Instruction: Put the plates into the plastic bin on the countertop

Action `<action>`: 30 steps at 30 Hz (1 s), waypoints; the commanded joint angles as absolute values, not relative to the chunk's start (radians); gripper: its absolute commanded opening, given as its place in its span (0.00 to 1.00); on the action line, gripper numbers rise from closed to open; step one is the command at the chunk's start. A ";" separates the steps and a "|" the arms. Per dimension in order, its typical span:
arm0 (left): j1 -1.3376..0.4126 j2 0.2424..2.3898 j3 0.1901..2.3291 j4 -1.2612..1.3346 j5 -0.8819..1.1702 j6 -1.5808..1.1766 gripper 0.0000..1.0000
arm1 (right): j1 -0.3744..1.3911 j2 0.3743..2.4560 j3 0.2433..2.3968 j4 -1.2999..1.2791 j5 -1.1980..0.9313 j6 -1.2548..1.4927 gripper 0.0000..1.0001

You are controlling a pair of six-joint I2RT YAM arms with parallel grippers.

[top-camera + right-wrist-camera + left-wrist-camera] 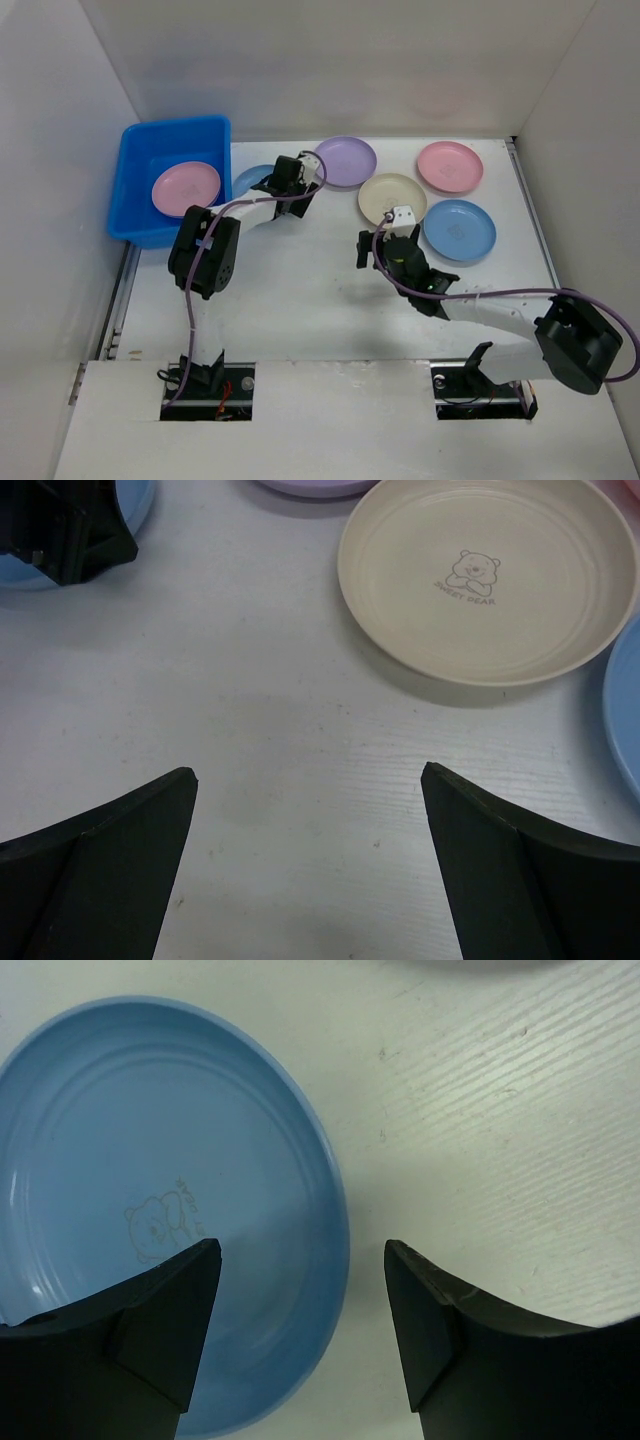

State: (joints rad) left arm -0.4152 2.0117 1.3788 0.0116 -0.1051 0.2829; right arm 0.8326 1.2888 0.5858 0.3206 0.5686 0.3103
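The right gripper (308,775) hangs over the bare white countertop (300,300) near the middle, its jaws spread wide with nothing between them. Just beyond it and to its right lies a cream plate (490,575) printed with a small bear. A blue plate (459,230) lies beside the cream one, toward the right wall.

Farther back on the left, the left gripper (302,1245) is also spread open. It straddles the rim of a second blue plate (150,1160), with one finger over the plate's inside and the other over the countertop. Whether the fingers touch the plate cannot be told.

Left of that plate sits the blue plastic bin (140,135), against the left wall, with one pink plate (186,188) lying flat inside. Near the back wall lie a purple plate (345,161) and another pink plate (450,166), both on the countertop.
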 commanded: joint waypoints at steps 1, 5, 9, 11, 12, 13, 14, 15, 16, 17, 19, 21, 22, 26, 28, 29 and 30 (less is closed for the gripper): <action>-0.406 2.025 1.417 -0.008 -0.063 0.291 0.64 | 0.831 1.299 0.635 0.350 0.574 0.304 1.00; -0.406 2.052 1.436 -0.051 -0.034 0.284 0.60 | 0.831 1.296 0.634 0.350 0.578 0.301 1.00; -0.406 2.066 1.437 -0.071 -0.029 0.278 0.51 | 0.831 1.284 0.629 0.350 0.581 0.301 1.00; -0.407 2.069 1.436 -0.078 -0.026 0.273 0.44 | 0.831 1.279 0.627 0.350 0.581 0.301 1.00; -0.409 2.071 1.436 -0.083 -0.025 0.268 0.38 | 0.832 1.279 0.627 0.350 0.581 0.301 1.00; -0.410 2.072 1.436 -0.087 -0.025 0.267 0.30 | 0.832 1.276 0.627 0.350 0.581 0.301 1.00; -0.415 2.072 1.436 -0.090 -0.025 0.264 0.23 | 0.832 1.276 0.627 0.350 0.581 0.302 1.00; -0.416 2.069 1.436 -0.092 -0.026 0.262 0.17 | 0.832 1.273 0.627 0.350 0.581 0.302 1.00; -0.421 2.062 1.433 -0.092 -0.029 0.259 0.10 | 0.832 1.270 0.626 0.350 0.581 0.302 1.00; -0.432 2.048 1.425 -0.080 -0.031 0.258 0.04 | 0.832 1.267 0.626 0.350 0.583 0.302 1.00; -0.459 2.011 1.401 -0.051 -0.025 0.242 0.01 | 0.832 1.256 0.621 0.350 0.583 0.304 1.00; -0.493 1.964 1.375 -0.012 -0.037 0.219 0.00 | 0.832 1.246 0.617 0.351 0.583 0.305 1.00; -0.511 1.936 1.364 -0.005 -0.040 0.201 0.00 | 0.832 1.238 0.614 0.351 0.583 0.307 1.00; -0.593 1.824 1.342 -0.005 -0.084 0.132 0.00 | 0.832 1.210 0.603 0.353 0.586 0.310 1.00; -0.637 1.763 1.348 -0.018 -0.136 0.112 0.00 | 0.834 1.203 0.601 0.353 0.588 0.310 1.00; -0.654 1.738 1.354 -0.031 -0.158 0.110 0.00 | 0.834 1.200 0.600 0.351 0.588 0.310 1.00; -0.672 1.708 1.371 -0.052 -0.188 0.110 0.00 | 0.834 1.198 0.600 0.351 0.589 0.310 1.00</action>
